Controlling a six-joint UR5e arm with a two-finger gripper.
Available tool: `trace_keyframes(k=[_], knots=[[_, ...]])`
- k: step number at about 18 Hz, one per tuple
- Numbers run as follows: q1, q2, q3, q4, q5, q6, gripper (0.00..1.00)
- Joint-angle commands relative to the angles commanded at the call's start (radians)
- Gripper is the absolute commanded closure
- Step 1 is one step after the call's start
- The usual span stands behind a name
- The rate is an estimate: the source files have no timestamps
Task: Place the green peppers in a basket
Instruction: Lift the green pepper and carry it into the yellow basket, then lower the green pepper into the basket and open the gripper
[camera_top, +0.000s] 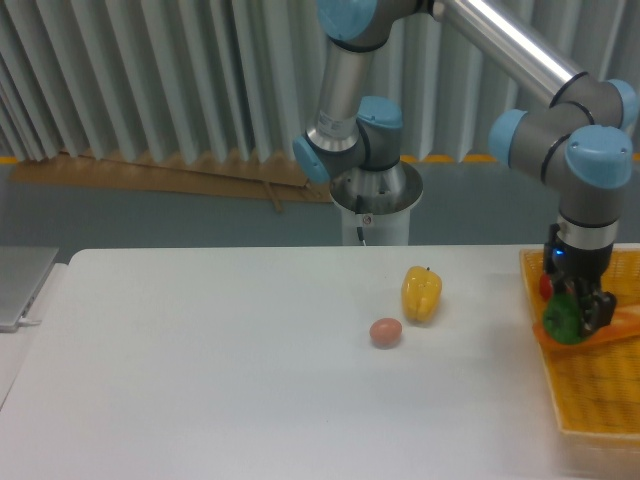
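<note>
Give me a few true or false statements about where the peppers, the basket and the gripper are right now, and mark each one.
1. The gripper holds the green pepper. True.
2. The green pepper rests on the table. False: it is held over the basket.
3. The yellow pepper lies in the basket. False: it stands on the table.
4. A small round reddish thing sits on the table beside the yellow pepper. True.
5. The basket is empty. False: a bread loaf and something red show behind the gripper.
</note>
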Motion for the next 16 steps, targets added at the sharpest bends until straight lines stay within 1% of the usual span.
trace_keyframes(k=[3, 6, 7, 8, 12, 16], knots=[[0.018, -0.04, 0.011, 0.049, 0.0, 0.009, 0.4], [0.029, -0.075, 0.012, 0.055, 0.0, 0.006, 0.4], [0.028, -0.084, 0.014, 0.069, 0.0, 0.003, 0.4], [0.028, -0.086, 0.012, 0.086, 0.0, 0.0, 0.4], [0.026, -0.104, 0.022, 0.121, 0.0, 0.0, 0.4], [0.026, -0.121, 0.029, 0.136, 0.002, -0.003, 0.4]])
